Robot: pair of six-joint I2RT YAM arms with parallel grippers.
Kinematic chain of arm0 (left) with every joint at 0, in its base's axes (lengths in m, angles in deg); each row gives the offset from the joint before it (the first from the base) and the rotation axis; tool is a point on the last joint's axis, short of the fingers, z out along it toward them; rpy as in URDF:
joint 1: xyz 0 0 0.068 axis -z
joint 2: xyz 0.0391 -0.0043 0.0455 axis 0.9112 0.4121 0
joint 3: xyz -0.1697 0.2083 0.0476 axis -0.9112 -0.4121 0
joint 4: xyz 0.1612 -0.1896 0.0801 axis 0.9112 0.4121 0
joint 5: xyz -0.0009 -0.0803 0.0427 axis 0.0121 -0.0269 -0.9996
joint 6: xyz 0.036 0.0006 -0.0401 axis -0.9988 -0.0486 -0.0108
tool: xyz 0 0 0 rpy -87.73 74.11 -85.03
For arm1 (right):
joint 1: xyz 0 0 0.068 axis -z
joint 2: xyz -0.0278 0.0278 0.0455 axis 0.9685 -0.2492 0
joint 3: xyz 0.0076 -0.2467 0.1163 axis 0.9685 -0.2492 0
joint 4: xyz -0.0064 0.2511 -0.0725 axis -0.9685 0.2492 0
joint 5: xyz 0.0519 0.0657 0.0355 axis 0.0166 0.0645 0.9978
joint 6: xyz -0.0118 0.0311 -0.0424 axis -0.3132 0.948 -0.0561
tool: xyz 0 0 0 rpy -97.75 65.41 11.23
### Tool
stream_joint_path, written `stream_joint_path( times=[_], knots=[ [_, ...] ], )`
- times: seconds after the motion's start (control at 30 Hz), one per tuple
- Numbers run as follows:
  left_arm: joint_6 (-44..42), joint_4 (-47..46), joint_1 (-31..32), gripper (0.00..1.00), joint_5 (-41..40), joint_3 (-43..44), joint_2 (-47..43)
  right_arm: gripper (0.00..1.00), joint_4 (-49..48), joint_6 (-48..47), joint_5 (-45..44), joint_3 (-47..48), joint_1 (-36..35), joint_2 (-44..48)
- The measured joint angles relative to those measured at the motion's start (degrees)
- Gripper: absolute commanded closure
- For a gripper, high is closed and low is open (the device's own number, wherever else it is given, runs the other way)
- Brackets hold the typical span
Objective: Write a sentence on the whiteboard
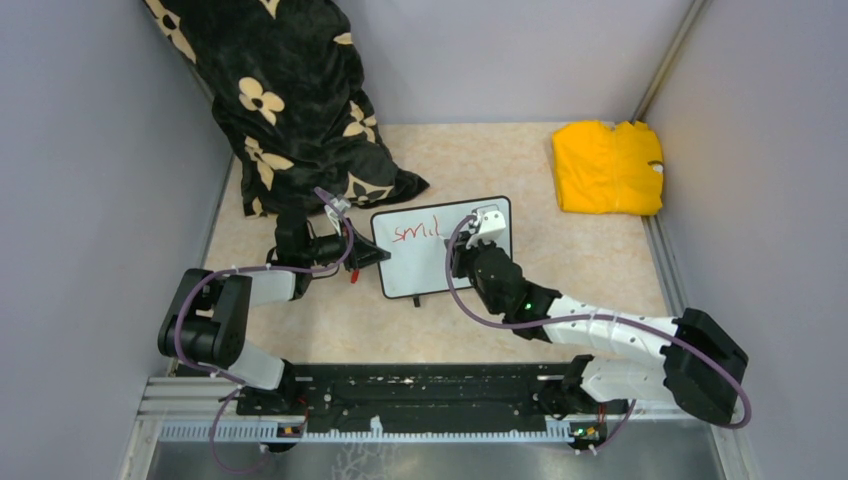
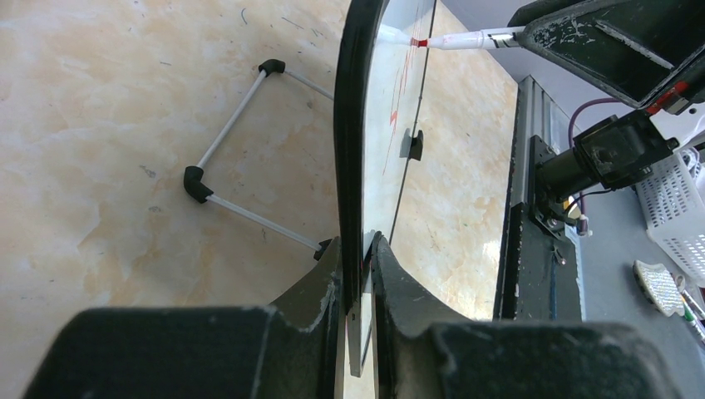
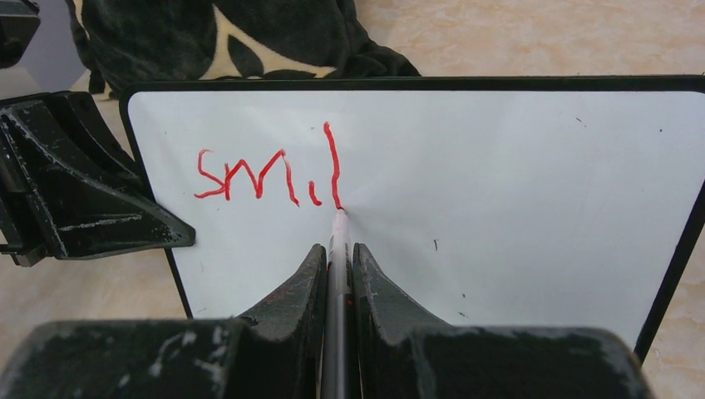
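The whiteboard [image 1: 440,250] [image 3: 499,183] stands tilted on the tan table, white with a thin black frame. My left gripper [image 1: 378,254] [image 2: 359,258] is shut on its left edge [image 2: 353,150], holding it upright. On the board the sentence [image 3: 270,174] [image 1: 417,232] reads "smil" in red strokes. My right gripper [image 3: 337,249] [image 1: 470,248] is shut on a marker [image 3: 336,274] [image 2: 465,39], whose red tip touches the board at the foot of the "l".
A black blanket with cream flowers [image 1: 290,100] lies heaped at the back left, just behind the board. A yellow folded cloth [image 1: 607,167] sits at the back right. Grey walls close in both sides. The board's wire stand [image 2: 237,166] rests on the table behind it.
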Motion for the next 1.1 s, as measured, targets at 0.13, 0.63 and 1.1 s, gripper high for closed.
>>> stream_joint_path(
  times=[0.13, 0.63, 1.1],
  knots=[
    [0.0, 0.0, 0.1, 1.00, 0.0, 0.0, 0.0, 1.00, 0.5, 0.0, 0.0, -0.1, 0.0, 0.4],
    [-0.3, 0.2, 0.3, 1.00, 0.0, 0.2, 0.0, 1.00, 0.3, -1.0, -0.1, -0.8, 0.0, 3.5],
    [-0.4, 0.2, 0.4, 1.00, 0.0, 0.2, 0.0, 1.00, -1.4, -2.2, -1.2, -0.8, 0.2, 1.0]
  ],
)
